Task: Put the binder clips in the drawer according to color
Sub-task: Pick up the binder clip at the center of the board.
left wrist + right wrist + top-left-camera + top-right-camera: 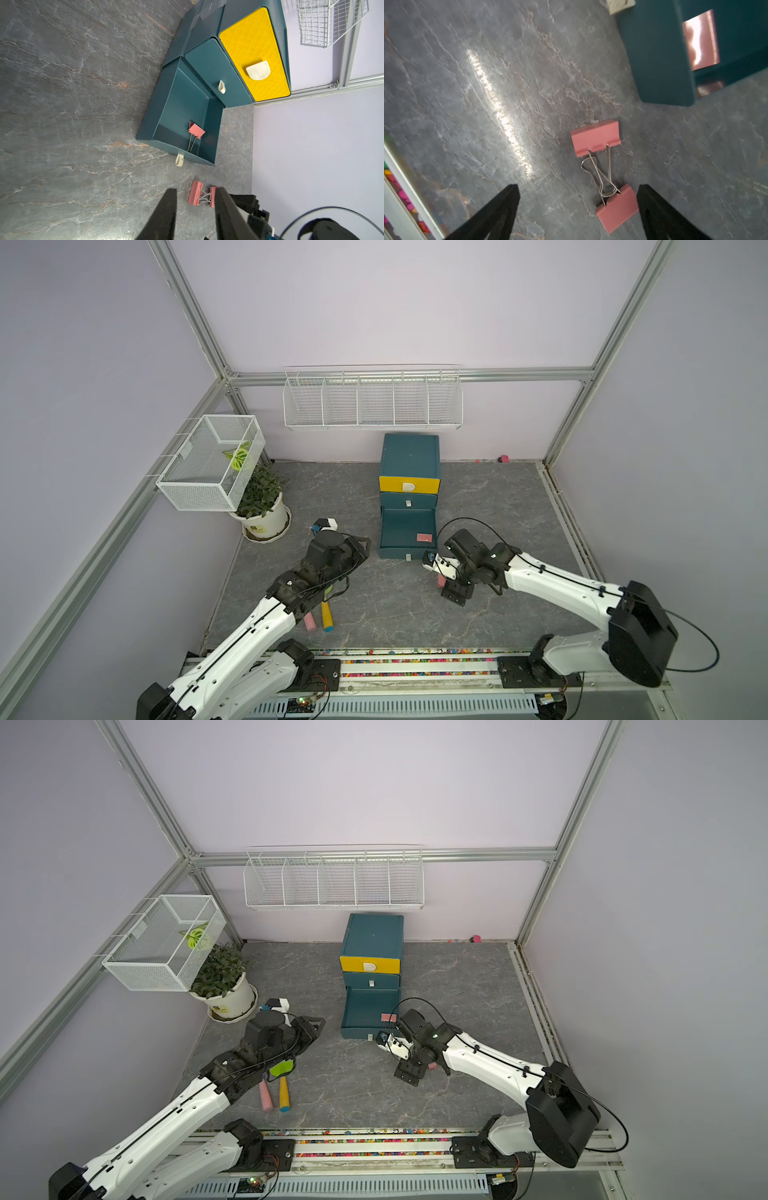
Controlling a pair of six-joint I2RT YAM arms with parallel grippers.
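- Right wrist view shows the right gripper (579,187) spread wide and empty, low over two pink binder clips lying on the floor just in front of the pulled-out bottom drawer (660,62).
- The clip farther from the drawer (617,209) lies just beside one finger. The nearer clip (596,137) lies ahead. Their wire handles overlap and may be tangled.
- Centre on one body, close across its flat sides, and lift slowly in case the other drags along.
- A third pink clip (196,131) already lies inside that drawer, so this one belongs there too.
- Left gripper (195,189) hangs part-open, holding nothing, off to the left of the drawer.
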